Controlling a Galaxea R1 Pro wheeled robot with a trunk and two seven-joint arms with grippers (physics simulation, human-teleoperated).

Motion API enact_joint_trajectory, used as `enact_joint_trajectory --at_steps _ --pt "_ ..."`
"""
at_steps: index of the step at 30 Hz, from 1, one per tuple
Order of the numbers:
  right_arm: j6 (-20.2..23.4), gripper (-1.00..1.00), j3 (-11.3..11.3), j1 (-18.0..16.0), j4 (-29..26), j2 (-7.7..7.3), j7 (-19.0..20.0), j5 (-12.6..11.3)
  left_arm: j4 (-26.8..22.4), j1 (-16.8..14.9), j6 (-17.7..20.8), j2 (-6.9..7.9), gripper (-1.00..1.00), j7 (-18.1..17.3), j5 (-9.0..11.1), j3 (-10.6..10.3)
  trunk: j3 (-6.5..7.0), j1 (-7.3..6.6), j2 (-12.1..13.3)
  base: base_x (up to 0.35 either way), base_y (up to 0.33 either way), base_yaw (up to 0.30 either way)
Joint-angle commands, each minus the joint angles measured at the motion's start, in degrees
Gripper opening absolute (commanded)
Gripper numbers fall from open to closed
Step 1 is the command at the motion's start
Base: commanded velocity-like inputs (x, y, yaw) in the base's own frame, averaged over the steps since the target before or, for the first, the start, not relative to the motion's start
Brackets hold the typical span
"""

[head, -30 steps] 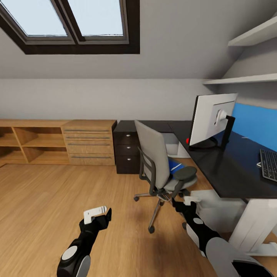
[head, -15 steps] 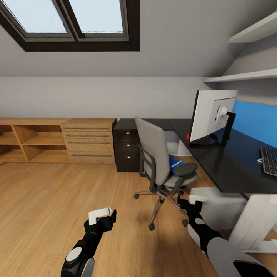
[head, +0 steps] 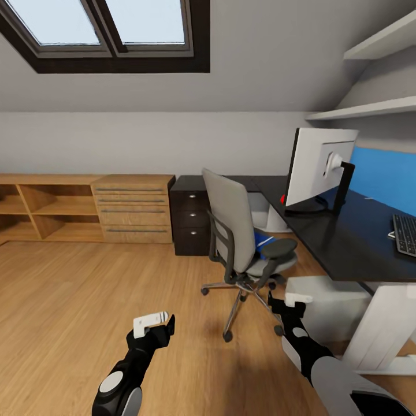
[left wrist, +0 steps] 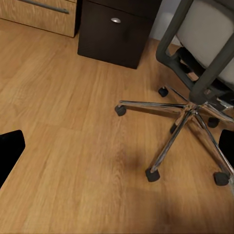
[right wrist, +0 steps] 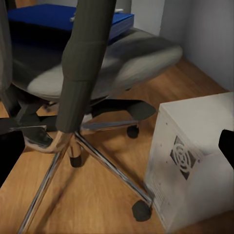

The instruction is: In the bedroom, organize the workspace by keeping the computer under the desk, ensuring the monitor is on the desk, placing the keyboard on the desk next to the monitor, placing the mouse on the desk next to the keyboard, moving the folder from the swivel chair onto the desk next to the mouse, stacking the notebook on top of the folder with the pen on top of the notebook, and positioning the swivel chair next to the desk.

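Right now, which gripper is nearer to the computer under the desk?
Right. The right gripper hangs just beside the computer, close to its near side by the swivel chair base. The left gripper is over open floor, on the chair's far side.

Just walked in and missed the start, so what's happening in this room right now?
A two-armed robot is facing the swivel chair beside the desk, holding nothing. Its left pincer and right pincer hover low over the wooden floor near the chair's chrome base, both open. The blue folder lies on the chair's seat. The monitor and keyboard are already on the desk, and the computer stands on the floor under it.
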Motion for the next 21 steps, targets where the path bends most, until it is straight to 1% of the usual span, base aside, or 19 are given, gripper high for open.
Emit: enact_joint_trajectory --at_steps 1,5,8,21 --pt "-0.2 1.0 -0.3 0.0 0.1 0.01 0.0 0.3 -0.1 0.0 0.2 0.01 1.0 0.5 0.6 -0.1 -0.24 0.22 -0.4 0.0 0.0 0.0" --pt "-1.0 1.0 -0.3 0.0 0.1 -0.04 0.0 0.3 -0.1 0.0 0.2 0.01 1.0 0.5 0.6 -0.1 -0.96 1.09 -2.0 0.0 0.0 0.0" --pt "-2.5 1.0 -0.3 0.0 0.2 -0.09 0.0 0.4 -0.1 0.0 0.2 0.01 1.0 0.5 0.6 -0.1 -1.5 1.75 -3.2 0.0 0.0 0.0" --pt "-3.5 1.0 -0.4 0.0 0.6 -0.5 -0.2 0.3 0.5 0.0 0.1 0.07 1.0 0.5 0.5 0.0 -1.5 1.75 -3.2 0.0 0.0 0.0"
